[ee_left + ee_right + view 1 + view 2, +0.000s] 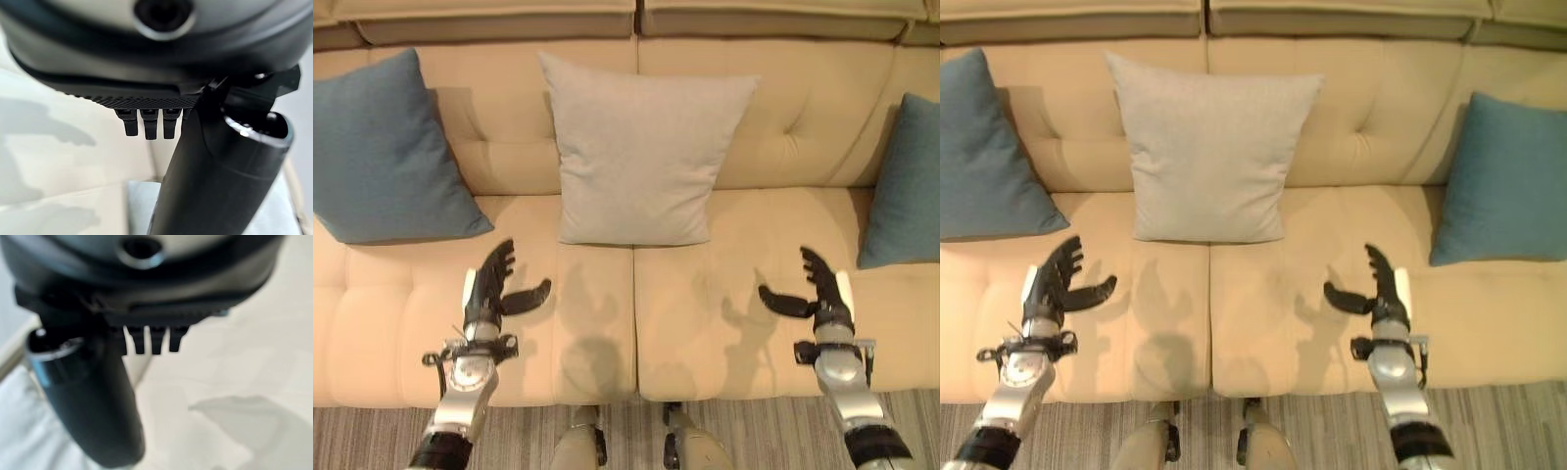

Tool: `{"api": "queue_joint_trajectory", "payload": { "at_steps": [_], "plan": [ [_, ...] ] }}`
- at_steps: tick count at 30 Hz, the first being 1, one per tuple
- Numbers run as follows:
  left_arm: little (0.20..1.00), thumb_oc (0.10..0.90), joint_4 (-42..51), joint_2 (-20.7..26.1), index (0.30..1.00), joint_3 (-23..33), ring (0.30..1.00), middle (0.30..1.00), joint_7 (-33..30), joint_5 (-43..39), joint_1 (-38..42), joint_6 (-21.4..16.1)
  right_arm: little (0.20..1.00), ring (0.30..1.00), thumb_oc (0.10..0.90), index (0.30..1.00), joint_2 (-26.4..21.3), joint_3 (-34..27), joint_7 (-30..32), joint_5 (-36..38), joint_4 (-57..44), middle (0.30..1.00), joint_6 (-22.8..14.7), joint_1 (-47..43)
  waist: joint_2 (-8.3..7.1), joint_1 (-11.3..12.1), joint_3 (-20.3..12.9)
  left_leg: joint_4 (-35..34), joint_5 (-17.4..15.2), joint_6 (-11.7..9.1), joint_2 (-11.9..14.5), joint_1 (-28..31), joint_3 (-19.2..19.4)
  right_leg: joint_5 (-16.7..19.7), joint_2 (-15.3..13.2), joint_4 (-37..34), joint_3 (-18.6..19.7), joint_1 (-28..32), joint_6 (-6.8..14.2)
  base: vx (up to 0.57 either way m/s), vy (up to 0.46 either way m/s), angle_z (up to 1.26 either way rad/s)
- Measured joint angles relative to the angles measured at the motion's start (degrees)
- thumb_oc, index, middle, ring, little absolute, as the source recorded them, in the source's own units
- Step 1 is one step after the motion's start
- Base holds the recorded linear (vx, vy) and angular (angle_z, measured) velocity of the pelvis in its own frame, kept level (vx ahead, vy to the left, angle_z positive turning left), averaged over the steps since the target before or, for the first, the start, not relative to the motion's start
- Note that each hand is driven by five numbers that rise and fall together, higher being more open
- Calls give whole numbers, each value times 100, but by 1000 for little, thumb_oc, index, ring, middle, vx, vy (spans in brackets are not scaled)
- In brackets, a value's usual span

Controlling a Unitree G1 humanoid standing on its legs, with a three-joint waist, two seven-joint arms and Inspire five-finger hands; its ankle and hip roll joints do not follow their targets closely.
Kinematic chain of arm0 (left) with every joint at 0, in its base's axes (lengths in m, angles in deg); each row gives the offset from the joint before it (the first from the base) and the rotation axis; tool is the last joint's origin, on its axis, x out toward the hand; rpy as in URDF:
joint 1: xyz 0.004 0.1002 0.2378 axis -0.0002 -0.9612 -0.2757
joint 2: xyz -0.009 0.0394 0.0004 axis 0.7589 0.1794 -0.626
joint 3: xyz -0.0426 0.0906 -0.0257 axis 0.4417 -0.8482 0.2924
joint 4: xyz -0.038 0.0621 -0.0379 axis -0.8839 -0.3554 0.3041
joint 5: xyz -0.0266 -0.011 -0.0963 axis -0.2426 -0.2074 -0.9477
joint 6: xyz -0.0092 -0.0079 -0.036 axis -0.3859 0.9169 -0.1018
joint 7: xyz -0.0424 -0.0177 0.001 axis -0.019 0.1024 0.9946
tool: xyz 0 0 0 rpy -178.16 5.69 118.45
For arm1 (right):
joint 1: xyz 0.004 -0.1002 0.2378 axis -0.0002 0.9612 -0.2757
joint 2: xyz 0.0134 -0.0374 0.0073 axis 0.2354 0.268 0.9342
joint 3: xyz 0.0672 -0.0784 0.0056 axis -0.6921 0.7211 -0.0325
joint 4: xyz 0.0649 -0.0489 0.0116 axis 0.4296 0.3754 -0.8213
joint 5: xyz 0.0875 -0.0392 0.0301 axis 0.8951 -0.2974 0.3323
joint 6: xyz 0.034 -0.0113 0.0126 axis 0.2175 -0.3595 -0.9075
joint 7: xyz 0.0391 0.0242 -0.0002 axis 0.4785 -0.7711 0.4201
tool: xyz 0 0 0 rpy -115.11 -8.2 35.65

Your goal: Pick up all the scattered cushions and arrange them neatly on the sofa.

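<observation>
A wide cream upholstered sofa (754,323) with a button-tufted backrest carries 3 square fabric cushions, all propped upright against the backrest. A light grey cushion (641,147) stands in the middle, its lower edge on the seat just above the seam between the 2 seat pads. A teal-blue cushion (382,147) leans at the far left, tilted so one corner points up, and a second teal-blue cushion (1508,181) leans at the far right. The 3 are well apart from one another.

The left hand (491,289) hovers over the near left seat pad, fingers spread wide and relaxed with the thumb out to the side, holding nothing. The right hand (813,289) hovers over the near right seat pad in a mirrored pose, also spread wide and empty. Both hands are near the grey cushion but clear of it. A striped grey-brown carpet (372,436) runs along the sofa's near edge.
</observation>
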Motion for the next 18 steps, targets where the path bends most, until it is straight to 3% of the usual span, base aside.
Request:
{"api": "queue_joint_trajectory", "payload": {
  "at_steps": [3, 8, 12, 14, 18],
  "plan": [
    [900, 800, -183, -284, 900, 84, 900, 900, 249, 1, -803, 170, 900, 900, 800, 900, 189, 19, -180, -271, 148, 900, 18, 594, 10, 13, -239, -17, -75, 53, -8, 247, 2, -40, -10, 0, 5, 243, -32, -12, -36, 0],
    [900, 800, -1114, -551, 900, -128, 900, 900, 600, 316, -1244, 428, 900, 900, 800, 900, 340, 285, -365, -713, 893, 900, 40, 912, 83, 34, -668, -20, -113, 82, -17, 597, -10, -98, -11, -1, -10, 614, -42, -22, -28, 3],
    [900, 800, -1773, -699, 900, -412, 900, 900, 636, 852, -1261, 476, 900, 900, 800, 900, 451, 721, -470, -791, 1296, 900, 20, 1024, 126, 38, -957, -27, -186, 102, -1, 844, -13, -156, 3, -4, -17, 871, -56, -24, -34, 1],
    [900, 800, -2685, -890, 900, -481, 900, 900, 603, 1203, -1010, 450, 900, 900, 800, 900, 520, 1066, -491, -924, 1776, 900, -11, 980, 150, 38, -1143, -28, -203, 103, 16, 958, -13, -177, 22, -4, -18, 984, -79, -32, -48, 0],
    [900, 800, -3457, -982, 900, -611, 900, 900, 590, 1644, -903, 508, 900, 900, 800, 900, 692, 1166, -587, -1003, 2250, 900, 2, 1045, 164, 39, -1252, -28, -211, 108, 91, 1021, -10, -182, 92, -2, -11, 1050, -92, -38, -52, -1]
  ]
}}
